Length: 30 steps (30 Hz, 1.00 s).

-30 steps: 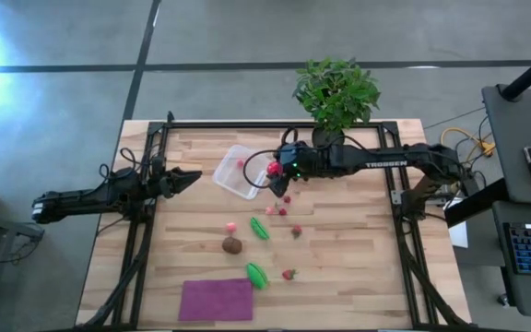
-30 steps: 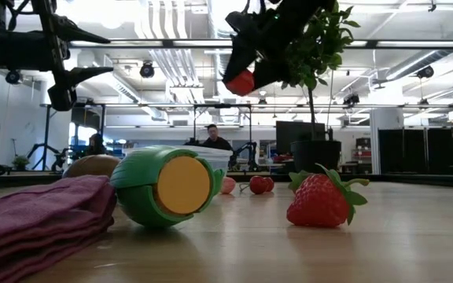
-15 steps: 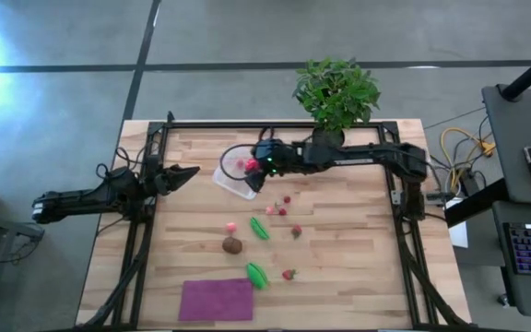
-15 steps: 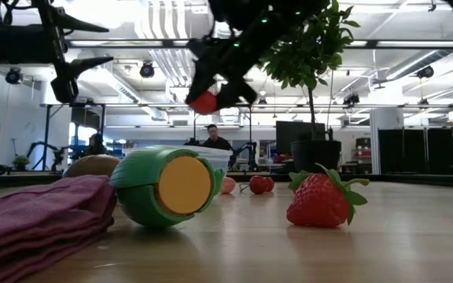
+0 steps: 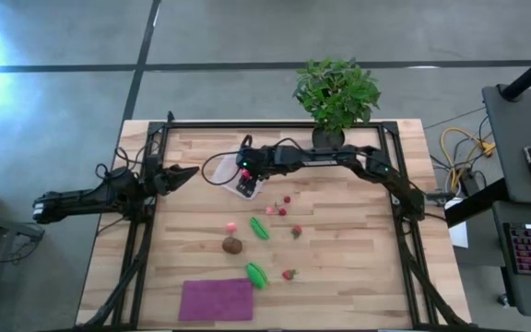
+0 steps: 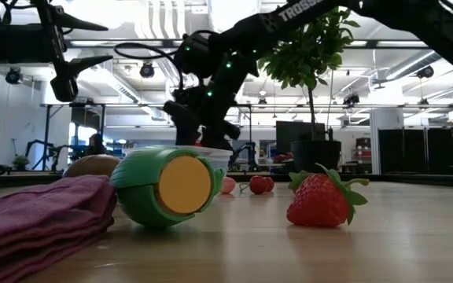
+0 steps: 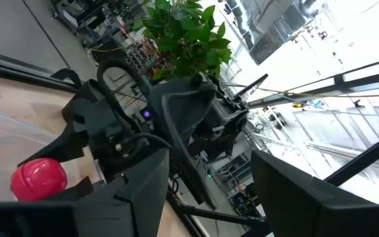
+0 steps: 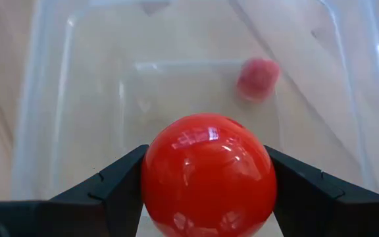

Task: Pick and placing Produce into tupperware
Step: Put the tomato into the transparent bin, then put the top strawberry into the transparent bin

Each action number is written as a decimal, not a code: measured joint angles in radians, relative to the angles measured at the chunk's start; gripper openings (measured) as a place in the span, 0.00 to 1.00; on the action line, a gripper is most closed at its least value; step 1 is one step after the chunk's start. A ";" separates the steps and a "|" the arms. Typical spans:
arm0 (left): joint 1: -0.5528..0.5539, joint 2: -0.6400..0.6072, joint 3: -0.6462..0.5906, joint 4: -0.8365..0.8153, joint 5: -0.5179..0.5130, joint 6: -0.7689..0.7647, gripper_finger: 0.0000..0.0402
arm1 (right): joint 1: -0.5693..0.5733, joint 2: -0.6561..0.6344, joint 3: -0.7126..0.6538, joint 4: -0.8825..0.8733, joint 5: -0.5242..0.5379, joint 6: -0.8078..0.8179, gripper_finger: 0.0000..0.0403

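My right gripper (image 5: 244, 172) hangs over the clear tupperware (image 5: 225, 173), shut on the red ball (image 8: 208, 174). A pink bit (image 8: 258, 78) lies on the tub's floor. Out on the table lie two green pieces (image 5: 260, 227) (image 5: 256, 275), a brown oval (image 5: 232, 244), two strawberries (image 5: 289, 274) (image 5: 296, 231), a pink bit (image 5: 231, 226) and small red bits (image 5: 282, 210). My left gripper (image 5: 190, 171) waits open at the table's left side, raised, pointing toward the tub. My right gripper pinches the red ball at its two opposite sides (image 8: 151, 178) between both fingers (image 8: 114, 184). The fingers reach in from the table's right, slanting down. The ball is lifted clear, above the tub's floor.
A potted plant (image 5: 336, 92) stands at the far edge, behind the right arm. A purple cloth (image 5: 216, 299) lies near the near edge. In the low view a green piece (image 6: 163, 186) and a strawberry (image 6: 321, 200) sit close to the camera.
My right gripper has carried the red ball toward the table's left, from beside the tub's right edge to above the tub, and has come down close to its rim. It has stayed shut on the ball.
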 joint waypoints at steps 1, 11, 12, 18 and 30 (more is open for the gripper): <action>0.000 -0.001 0.000 -0.003 0.000 0.000 0.50 | 0.001 0.004 0.010 -0.001 0.001 0.000 0.65; 0.000 -0.015 0.000 -0.002 0.002 0.001 0.50 | 0.008 0.003 0.004 -0.085 0.013 0.003 0.67; 0.000 -0.017 0.000 -0.002 0.003 0.001 0.50 | 0.012 0.002 -0.002 -0.093 0.013 0.002 0.68; 0.000 -0.018 0.000 -0.003 0.003 0.000 0.50 | 0.031 0.002 -0.011 -0.102 0.013 0.006 0.75; 0.000 -0.022 0.004 0.001 0.003 0.000 0.50 | 0.040 -0.013 0.105 -0.196 0.076 -0.069 0.84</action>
